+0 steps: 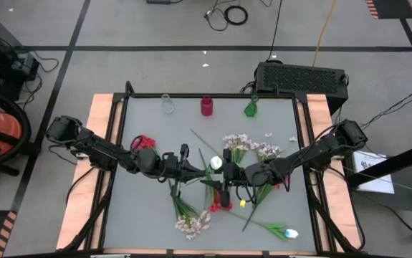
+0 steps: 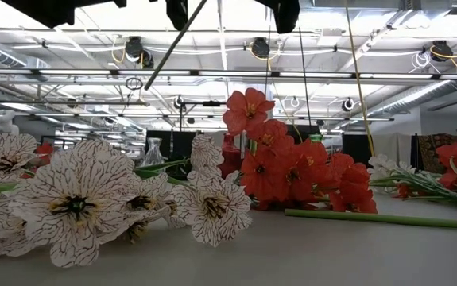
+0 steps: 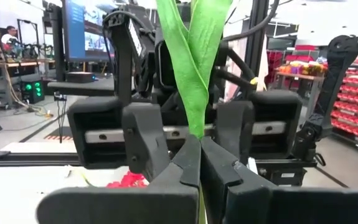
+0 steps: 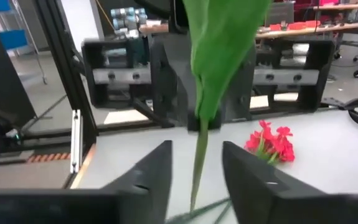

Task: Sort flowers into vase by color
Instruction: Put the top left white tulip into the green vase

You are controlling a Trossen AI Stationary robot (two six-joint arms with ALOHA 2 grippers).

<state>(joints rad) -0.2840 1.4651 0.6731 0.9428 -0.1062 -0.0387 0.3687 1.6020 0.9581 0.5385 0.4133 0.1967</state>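
- In the high view, you see both arms meet at the centre of the table (image 1: 141,215). The left gripper (image 1: 188,169) reaches in from the left, the right gripper (image 1: 223,175) from the right.
- In the left wrist view, the left gripper (image 3: 199,163) has its fingers pressed together on a green stem with long leaves (image 3: 194,56). The leaves rise upright above the fingertips.
- In the right wrist view, the right gripper (image 4: 196,165) has its fingers apart, one on each side of the same stem (image 4: 198,158). They do not touch it yet.
- The held flower's white bud (image 1: 216,163) shows between the two grippers in the high view.
- Three vases stand along the table's far edge, at upper centre: a clear vase (image 1: 167,104), a red vase (image 1: 206,106) and a green vase (image 1: 251,107).
- Red flowers (image 2: 292,163) and pale veined blossoms (image 2: 77,202) lie on the table in the low view's foreground.
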